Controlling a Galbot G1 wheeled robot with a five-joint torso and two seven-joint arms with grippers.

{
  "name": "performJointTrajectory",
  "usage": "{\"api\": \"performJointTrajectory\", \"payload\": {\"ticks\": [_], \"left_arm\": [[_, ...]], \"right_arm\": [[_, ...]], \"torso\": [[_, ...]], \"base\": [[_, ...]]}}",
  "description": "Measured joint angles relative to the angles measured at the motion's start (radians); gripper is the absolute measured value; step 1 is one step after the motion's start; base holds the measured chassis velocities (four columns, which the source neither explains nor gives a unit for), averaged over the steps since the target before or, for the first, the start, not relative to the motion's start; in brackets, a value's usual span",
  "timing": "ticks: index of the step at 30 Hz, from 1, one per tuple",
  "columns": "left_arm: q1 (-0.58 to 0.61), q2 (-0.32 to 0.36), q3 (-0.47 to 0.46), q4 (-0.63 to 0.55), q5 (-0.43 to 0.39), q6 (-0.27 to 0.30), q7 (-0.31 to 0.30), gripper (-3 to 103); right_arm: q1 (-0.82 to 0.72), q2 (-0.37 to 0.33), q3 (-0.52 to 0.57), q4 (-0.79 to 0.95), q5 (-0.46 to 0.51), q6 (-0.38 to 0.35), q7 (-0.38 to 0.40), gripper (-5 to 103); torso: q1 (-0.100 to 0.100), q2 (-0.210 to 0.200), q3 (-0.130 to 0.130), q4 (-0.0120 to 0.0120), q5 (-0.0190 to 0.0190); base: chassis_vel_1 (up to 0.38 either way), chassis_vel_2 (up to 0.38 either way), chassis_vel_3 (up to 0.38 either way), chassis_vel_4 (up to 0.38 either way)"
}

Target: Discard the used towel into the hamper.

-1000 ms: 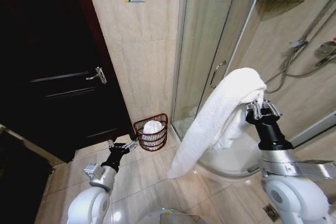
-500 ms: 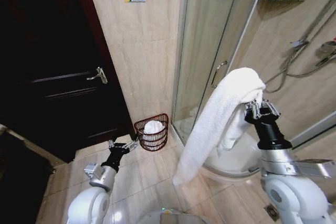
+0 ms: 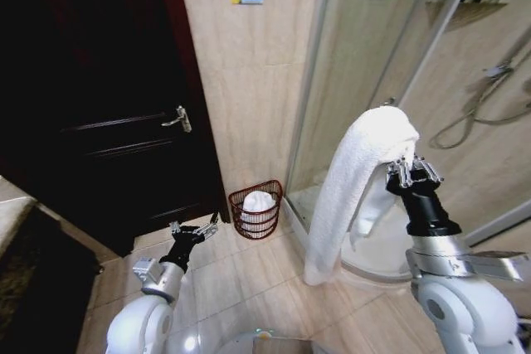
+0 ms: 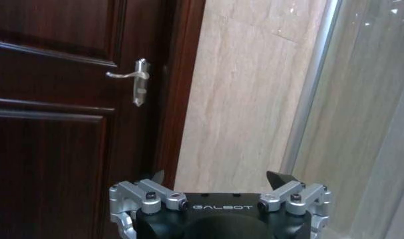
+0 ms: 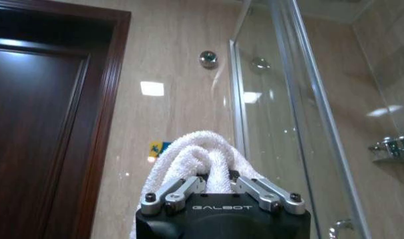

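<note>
A long white towel [image 3: 353,180] hangs folded over my raised right gripper [image 3: 412,170], which is shut on it; its free end dangles toward the floor. In the right wrist view the towel [image 5: 200,154] bunches between the fingers. The hamper [image 3: 256,210], a small reddish-brown wire basket with white cloth inside, stands on the floor against the wall between the door and the shower. It lies ahead and to the left of the towel. My left gripper [image 3: 195,230] is held low and open, left of the hamper; its fingertips [image 4: 278,178] show spread apart with nothing between them.
A dark wooden door [image 3: 99,113] with a metal lever handle [image 3: 178,118] fills the left. A glass shower enclosure [image 3: 373,64] with a raised white base [image 3: 377,250] stands at the right. Beige tiled floor [image 3: 241,279] lies open before the hamper.
The whole view has shifted right, so the camera has turned left. The towel's hanging end has swung closer in under the right gripper. Both grippers hold the same pose.
</note>
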Motion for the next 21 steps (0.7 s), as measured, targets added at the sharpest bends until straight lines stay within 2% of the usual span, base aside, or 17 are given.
{"api": "performJointTrajectory", "payload": {"ticks": [21], "left_arm": [[0.0, -0.001, 0.0, 0.0, 0.0, 0.0, 0.0, 100]], "right_arm": [[0.013, -0.003, 0.005, 0.0, 0.0, 0.014, -0.035, 14]], "torso": [[0.0, 0.0, 0.0, -0.0002, -0.0002]], "base": [[-0.023, -0.019, 0.018, 0.01]]}}
